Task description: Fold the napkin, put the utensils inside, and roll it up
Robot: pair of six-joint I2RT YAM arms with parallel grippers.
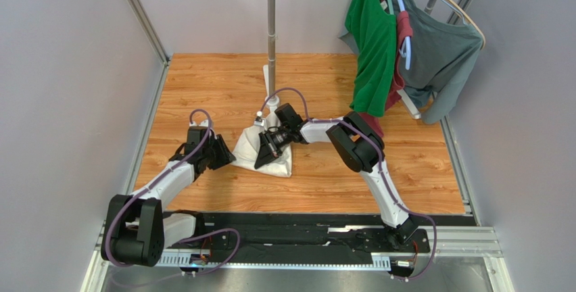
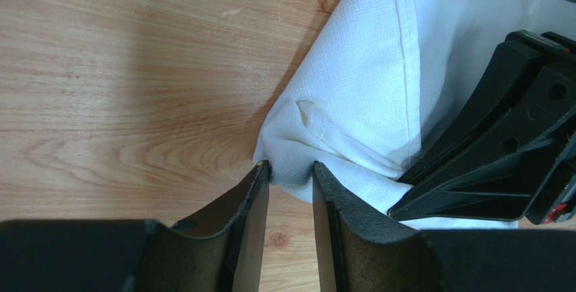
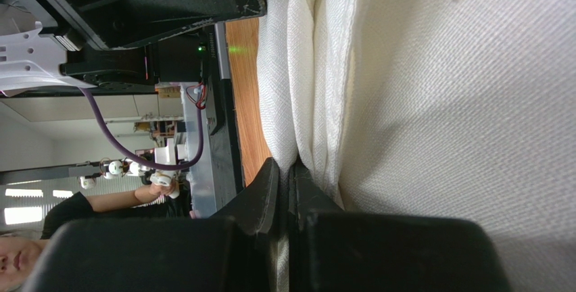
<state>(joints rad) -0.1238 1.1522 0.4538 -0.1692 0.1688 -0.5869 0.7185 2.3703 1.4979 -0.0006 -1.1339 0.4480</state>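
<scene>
The white napkin (image 1: 278,160) lies bunched and partly folded on the wooden table, between the two arms. My right gripper (image 1: 265,151) is shut on a fold of it; in the right wrist view the jaws (image 3: 289,167) pinch the cloth (image 3: 439,103) tight. My left gripper (image 1: 227,155) is at the napkin's left corner. In the left wrist view it (image 2: 291,169) is narrowly open, with the napkin corner (image 2: 351,89) just at its tips and wood showing between the fingers. The right gripper's black body (image 2: 500,143) shows at the right there. The spoon is not visible.
A white pole stand (image 1: 272,28) rises just behind the napkin, its base (image 1: 268,76) on the table. A green shirt (image 1: 372,42) and a grey shirt (image 1: 443,52) hang on hangers at the back right. Metal frame rails (image 1: 145,136) edge the table.
</scene>
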